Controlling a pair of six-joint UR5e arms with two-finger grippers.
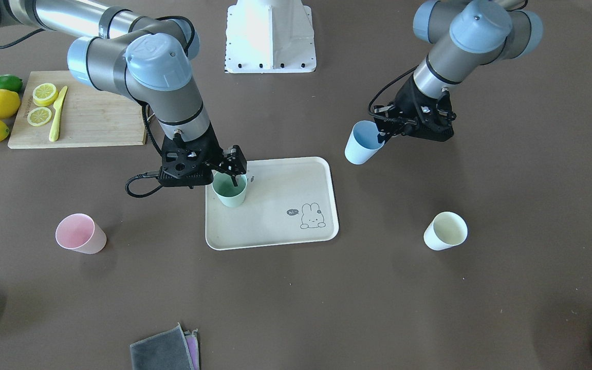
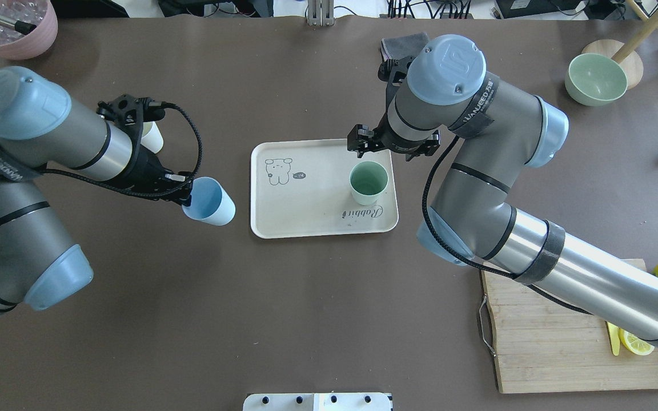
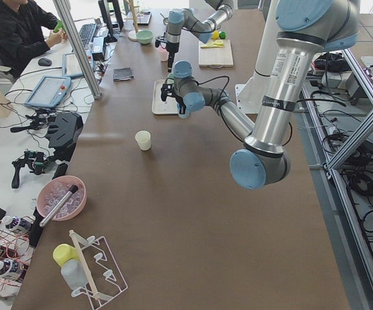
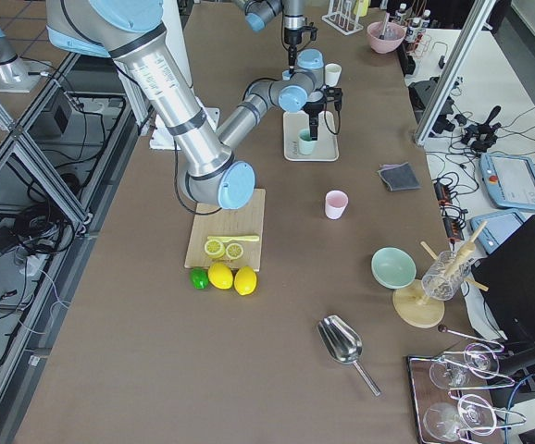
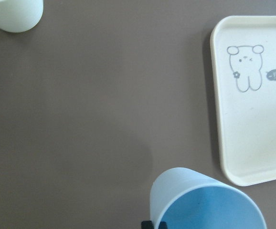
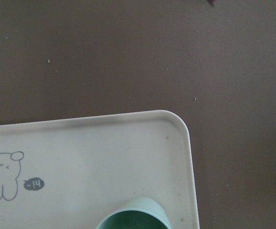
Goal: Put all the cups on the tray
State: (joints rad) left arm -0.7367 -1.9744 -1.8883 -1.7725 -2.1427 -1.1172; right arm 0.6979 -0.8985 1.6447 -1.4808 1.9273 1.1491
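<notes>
Sage green tapered cup [image 1: 230, 191] stands in the ten o'clock corner of the cream rectangular tray [image 1: 275, 226], front-facing view, which leaves room for the others; I cannot tell whether the right end effector [image 1: 233, 167] at it grips. The left end effector [image 1: 381, 134] pinches the rim of the light blue tapered cup [image 1: 362, 146], tilted at two o'clock of the tray, likely for carrying over.

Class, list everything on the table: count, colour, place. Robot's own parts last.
cups: four; green cup on the tray, blue cup tilted in the left gripper, pink cup and cream cup on the table.
tray: one, cream, table centre.
cutting board: one, wooden, robot's right; carries two lemon slices and a yellow knife.
lemons: two, yellow, beside the board.
lime: one, green, beside the lemons.
cloth: one, grey, table edge.
bowl: one, green, far right corner.
pot: one, pink, far left corner.
left gripper: shut on the blue cup.
right gripper: at the green cup's rim; grip unclear.
</notes>
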